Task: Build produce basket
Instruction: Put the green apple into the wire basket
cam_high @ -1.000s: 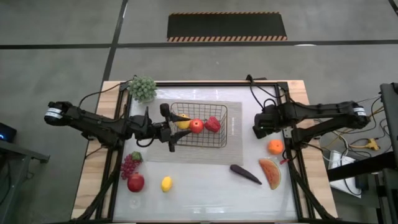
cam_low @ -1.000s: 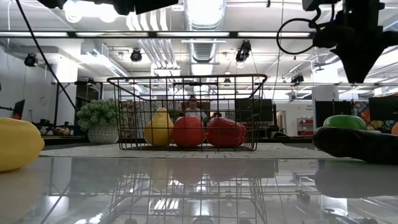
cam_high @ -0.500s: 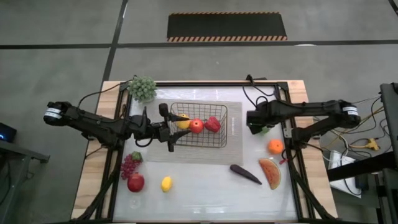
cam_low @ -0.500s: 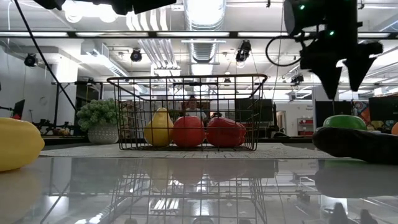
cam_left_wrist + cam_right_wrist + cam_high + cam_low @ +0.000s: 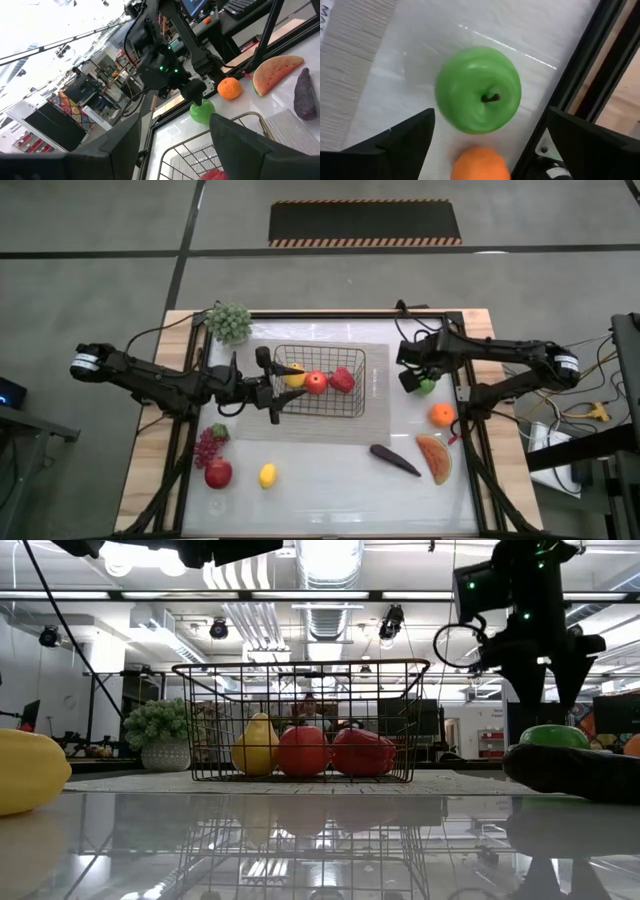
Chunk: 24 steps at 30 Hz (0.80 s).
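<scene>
The basket [image 5: 320, 380] sat on a pale ribbed mat [image 5: 375, 395] just left of centre in the high view, holding a yellow pear [image 5: 294, 376], a red apple [image 5: 316, 383] and a red pepper [image 5: 342, 379]. The left gripper [image 5: 272, 385] hung well above the basket's left end, its fingers [image 5: 276, 415] part open and pointing right over the basket, clear of the wire. The right gripper [image 5: 413, 372] hung at the right of the frame directly above a green apple [image 5: 478, 90], fingers [image 5: 395, 145] released wide and apart from the fruit; in the high view only a sliver of green showed under it.

Outside the basket, an orange [image 5: 443, 415], a watermelon slice [image 5: 434, 458] and an eggplant [image 5: 395, 460] lay at lower right, with grapes [image 5: 208, 445], a second red apple [image 5: 218, 473] and a lemon [image 5: 267, 475] at lower left. In the low view the lemon was cut off by the left edge and the eggplant by the right edge, half hiding the green apple behind it.

The worktop [image 5: 330, 500] was white and glossy, mirroring the basket in the low view, framed by dark rails on a wooden base. A pale green bunch in a pot [image 5: 229, 322] stood at upper left. Grey floor with a striped dark mat [image 5: 365, 223] lay beyond; the low view showed ceiling ducts and lights.
</scene>
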Tool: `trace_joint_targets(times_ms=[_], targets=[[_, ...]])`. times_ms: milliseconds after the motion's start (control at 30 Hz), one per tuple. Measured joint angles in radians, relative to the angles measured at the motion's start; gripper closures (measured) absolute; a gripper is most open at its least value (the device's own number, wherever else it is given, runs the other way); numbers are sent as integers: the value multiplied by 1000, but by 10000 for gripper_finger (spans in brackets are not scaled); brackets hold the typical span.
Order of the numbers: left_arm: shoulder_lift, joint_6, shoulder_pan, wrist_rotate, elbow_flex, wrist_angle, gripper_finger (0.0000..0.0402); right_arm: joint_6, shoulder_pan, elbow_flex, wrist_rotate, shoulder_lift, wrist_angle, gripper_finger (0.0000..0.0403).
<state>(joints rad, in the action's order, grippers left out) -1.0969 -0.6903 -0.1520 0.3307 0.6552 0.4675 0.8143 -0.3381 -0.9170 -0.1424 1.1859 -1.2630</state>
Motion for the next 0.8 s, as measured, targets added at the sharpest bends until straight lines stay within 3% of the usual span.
trace_joint_targets(times_ms=[333,567,800], targets=[[0,2,0,0,-3,0,185,-115,-118,65,96,3,75,34],[0,2,0,0,-3,0,185,-145,-129,144,168,3,185,37],[0,2,0,0,-5,-1,185,-123,-129,142,168,1,205,95]])
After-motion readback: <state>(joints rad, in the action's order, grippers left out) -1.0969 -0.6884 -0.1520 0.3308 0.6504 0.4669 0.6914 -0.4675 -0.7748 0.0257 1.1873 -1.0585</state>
